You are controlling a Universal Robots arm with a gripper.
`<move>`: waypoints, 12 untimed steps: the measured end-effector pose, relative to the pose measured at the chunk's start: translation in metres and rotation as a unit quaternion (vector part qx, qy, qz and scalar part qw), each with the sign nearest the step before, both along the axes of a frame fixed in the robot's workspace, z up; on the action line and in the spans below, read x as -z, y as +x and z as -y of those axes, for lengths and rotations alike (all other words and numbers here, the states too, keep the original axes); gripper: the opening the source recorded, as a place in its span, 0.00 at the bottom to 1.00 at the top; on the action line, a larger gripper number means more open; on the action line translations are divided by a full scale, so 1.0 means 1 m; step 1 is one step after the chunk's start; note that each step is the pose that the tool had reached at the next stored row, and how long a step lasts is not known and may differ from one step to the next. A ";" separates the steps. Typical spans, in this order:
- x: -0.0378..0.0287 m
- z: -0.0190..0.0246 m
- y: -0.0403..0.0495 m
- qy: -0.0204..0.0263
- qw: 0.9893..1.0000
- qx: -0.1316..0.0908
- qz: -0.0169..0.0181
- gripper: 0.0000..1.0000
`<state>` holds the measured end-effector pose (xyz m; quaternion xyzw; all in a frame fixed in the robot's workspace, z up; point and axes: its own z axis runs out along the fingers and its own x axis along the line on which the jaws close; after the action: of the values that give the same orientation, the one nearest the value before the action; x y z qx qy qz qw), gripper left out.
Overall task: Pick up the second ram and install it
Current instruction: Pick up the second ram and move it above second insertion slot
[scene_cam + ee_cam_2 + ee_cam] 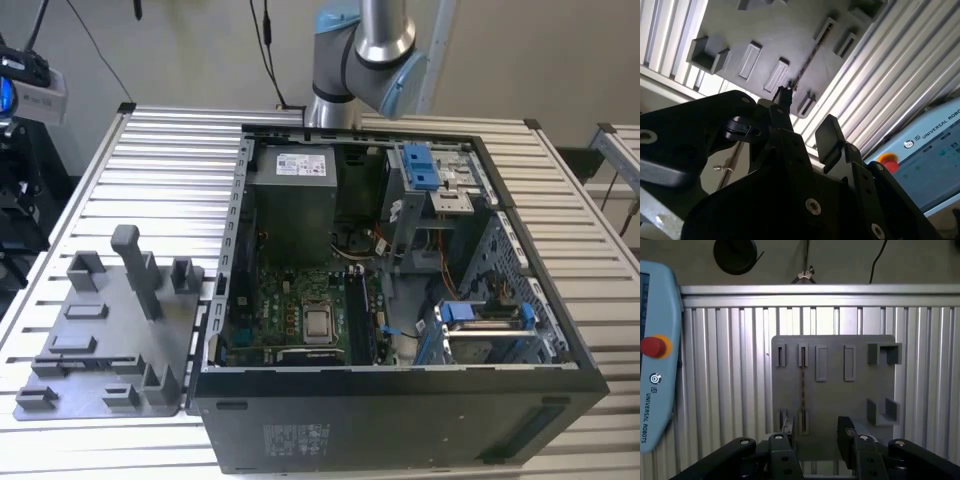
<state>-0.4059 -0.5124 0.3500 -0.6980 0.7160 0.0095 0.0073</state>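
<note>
Nearest in the first wrist view, the gripper (815, 436) hangs empty, its fingers spread, probably to straddle something thin. Beyond it the second ram (802, 385) stands on edge, bridging paired slots in the grey fixture tray (840, 400). The slots keep its flat sides reachable. The tray rests on the ribbed table (725, 390).

Dark lettering with a round logo runs along the pale casing of the teach pendant (662, 390) in both wrist views; a white label (303, 163) sits on the power supply (290, 215), and faint print (300, 440) marks the computer case (420, 405), both illegible
</note>
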 end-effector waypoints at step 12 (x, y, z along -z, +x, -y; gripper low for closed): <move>0.0151 0.0000 0.0000 0.000 1.000 0.000 0.000 0.48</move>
<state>-0.4058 -0.5124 0.3349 -0.6980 0.7160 0.0093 0.0072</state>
